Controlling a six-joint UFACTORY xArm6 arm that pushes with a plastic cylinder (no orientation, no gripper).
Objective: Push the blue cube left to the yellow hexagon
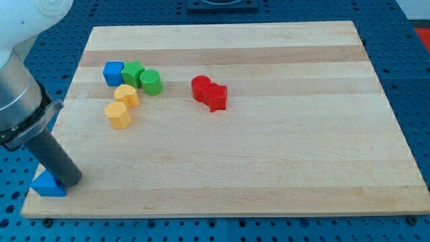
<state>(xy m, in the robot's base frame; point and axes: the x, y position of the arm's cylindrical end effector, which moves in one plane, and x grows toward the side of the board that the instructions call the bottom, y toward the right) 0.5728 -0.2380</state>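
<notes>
The blue cube sits at the board's upper left, touching a green block on its right. The yellow hexagon lies below it, just under a second, rounder yellow block. My tip rests near the view's bottom left corner of the board, far below the blue cube and to the lower left of the yellow hexagon. It touches neither; it stands right beside a blue triangular block.
A green cylinder sits right of the green block. A red cylinder and a red star-like block touch each other near the board's upper middle.
</notes>
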